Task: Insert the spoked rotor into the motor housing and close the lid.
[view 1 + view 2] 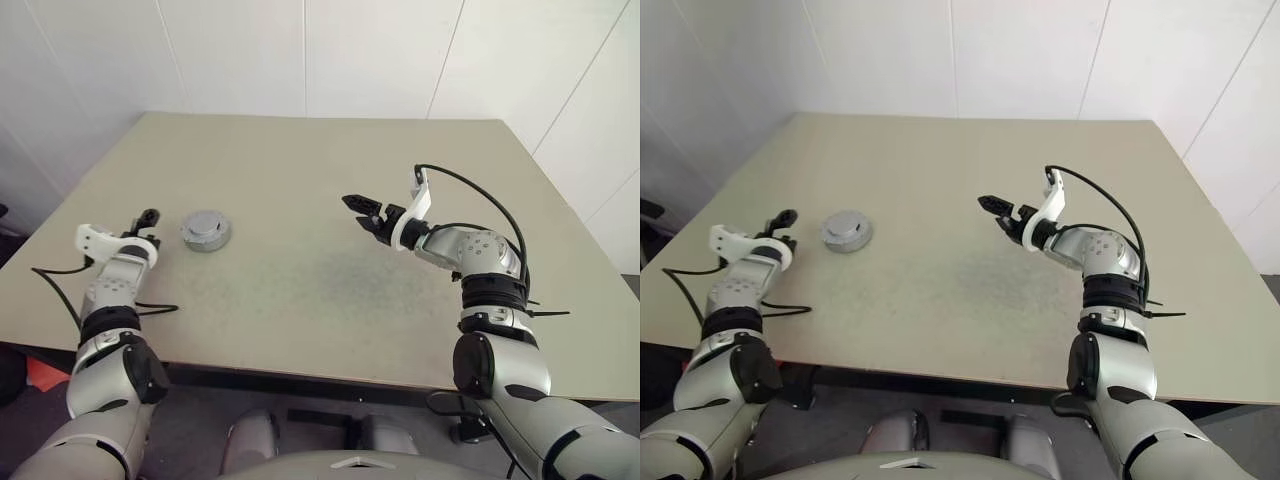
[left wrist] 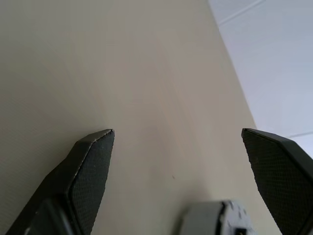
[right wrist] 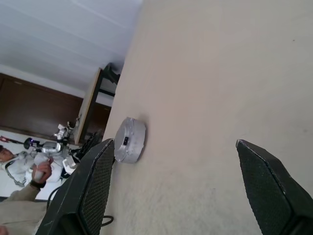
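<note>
Motor housing [image 1: 206,230] closed by lid [image 1: 205,222]; interior hidden. Left wrist view cuts housing at frame edge.

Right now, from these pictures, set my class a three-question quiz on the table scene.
1. True or false: the left gripper holds the round metal can.
2. The can lies nearer which gripper? A left, B right.
3. Fill in: both grippers' fingers stand ___.

Key: 1 false, the gripper is beside the can, apart from it. 2 A. 3 open.
</note>
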{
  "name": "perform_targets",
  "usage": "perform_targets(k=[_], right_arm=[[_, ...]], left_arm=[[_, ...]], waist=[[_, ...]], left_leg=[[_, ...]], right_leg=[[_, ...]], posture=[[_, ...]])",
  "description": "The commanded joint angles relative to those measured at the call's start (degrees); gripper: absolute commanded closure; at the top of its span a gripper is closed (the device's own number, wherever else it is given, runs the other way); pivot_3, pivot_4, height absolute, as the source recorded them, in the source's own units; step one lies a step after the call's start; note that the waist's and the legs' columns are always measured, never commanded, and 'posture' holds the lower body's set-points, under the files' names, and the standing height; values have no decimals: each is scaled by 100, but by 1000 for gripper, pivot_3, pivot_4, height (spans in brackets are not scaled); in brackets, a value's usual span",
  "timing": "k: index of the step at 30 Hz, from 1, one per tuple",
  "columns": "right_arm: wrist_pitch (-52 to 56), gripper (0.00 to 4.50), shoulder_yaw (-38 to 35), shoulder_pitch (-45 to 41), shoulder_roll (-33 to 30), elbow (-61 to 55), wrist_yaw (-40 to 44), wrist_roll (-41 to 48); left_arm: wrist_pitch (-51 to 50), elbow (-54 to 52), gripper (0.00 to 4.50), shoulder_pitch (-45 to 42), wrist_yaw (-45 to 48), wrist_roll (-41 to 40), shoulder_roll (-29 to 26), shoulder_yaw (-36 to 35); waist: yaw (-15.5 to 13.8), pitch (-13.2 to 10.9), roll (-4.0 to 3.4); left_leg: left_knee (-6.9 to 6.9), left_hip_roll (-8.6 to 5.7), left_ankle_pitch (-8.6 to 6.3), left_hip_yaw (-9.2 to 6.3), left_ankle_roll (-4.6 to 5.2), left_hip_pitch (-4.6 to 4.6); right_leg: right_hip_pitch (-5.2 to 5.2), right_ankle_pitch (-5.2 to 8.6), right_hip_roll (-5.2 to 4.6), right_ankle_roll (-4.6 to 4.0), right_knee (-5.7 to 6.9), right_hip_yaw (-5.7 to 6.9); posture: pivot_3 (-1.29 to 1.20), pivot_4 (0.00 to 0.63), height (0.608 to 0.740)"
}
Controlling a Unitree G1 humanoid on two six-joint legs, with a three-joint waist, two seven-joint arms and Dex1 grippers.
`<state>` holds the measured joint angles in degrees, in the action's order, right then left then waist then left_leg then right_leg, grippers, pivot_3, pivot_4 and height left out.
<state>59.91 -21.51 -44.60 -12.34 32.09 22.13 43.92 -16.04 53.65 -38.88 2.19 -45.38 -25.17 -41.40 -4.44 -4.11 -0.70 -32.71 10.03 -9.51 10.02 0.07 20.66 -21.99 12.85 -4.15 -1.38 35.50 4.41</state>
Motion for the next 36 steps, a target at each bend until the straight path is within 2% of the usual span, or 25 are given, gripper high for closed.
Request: perform_targets(k=[1, 4, 8, 13, 16, 19, 24, 30, 36], right_arm=[[-434, 0, 531, 42, -74, -495, 576, -309], [-1656, 0, 1294, 453, -246, -1035, 1159, -1096], [-3316, 0, 1764, 807, -517, -1058, 1907, -1869], [-4320, 0, 1743, 767, -909, -648, 2456, -2235], [-4179, 0, 1733, 692, -1318, -392, 3075, -2178], [-4756, 0, 1876, 781, -1635, -197, 3339, -2534], [-5677, 0, 2180, 855, -1966, 278, 3376, -3272], [-6518, 0, 2351, 717, -1920, 1065, 2825, -3955], [-6866, 0, 2220, 647, -1720, 1366, 2896, -3864]], left_arm=[[347, -1, 39, -208, 162, 474, -203, 280], [589, -452, 39, -259, 606, 957, -99, 829], [1004, -1186, 39, -256, 1290, 1595, 82, 1667], [875, -1802, 39, -358, 1920, 1717, 296, 2149], [960, -2335, 39, -144, 2311, 2186, 447, 2846], [743, -2882, 39, 200, 2773, 2514, 554, 3533], [342, -3684, 39, 663, 3303, 2692, 621, 4202], [207, -3773, 39, 781, 3517, 2950, 527, 4435], [97, -3977, 39, 909, 3505, 3034, 653, 4463]], waist=[[-57, 0, 0], [-231, -1, 12], [-416, -8, 29], [-419, -10, 32], [-415, -11, 34], [-396, -11, 33], [-334, -10, 32], [-264, -10, 32], [-253, -10, 31]], left_leg=[[-1, -1, -2, -1, 3, 19], [-8, -2, -9, -1, 14, 57], [-31, -6, -20, -4, 31, 87], [-50, -15, -23, -4, 36, 86], [-53, -14, -23, -3, 36, 75], [-54, -11, -24, 0, 40, 66], [-56, -8, -32, 4, 55, 75], [-69, -5, -38, 4, 67, 86], [-72, -5, -40, 4, 70, 79]], right_leg=[[-13, -18, 0, -30, 0, 1], [-33, -24, -3, -41, -1, 4], [-40, -25, -11, -38, -2, 8], [-31, -32, -23, -28, -1, 6], [-21, -32, -22, -28, 0, 6], [-16, -32, -22, -30, 4, 5], [-30, -28, -19, -40, 9, 5], [-42, -26, -17, -47, 24, 6], [-36, -27, -17, -48, 23, 6]], posture=[[0, 0, 740], [0, 0, 740], [0, 0, 740], [0, 0, 740], [0, 0, 740], [0, 0, 740], [0, 0, 740], [0, 0, 740], [0, 0, 740]])
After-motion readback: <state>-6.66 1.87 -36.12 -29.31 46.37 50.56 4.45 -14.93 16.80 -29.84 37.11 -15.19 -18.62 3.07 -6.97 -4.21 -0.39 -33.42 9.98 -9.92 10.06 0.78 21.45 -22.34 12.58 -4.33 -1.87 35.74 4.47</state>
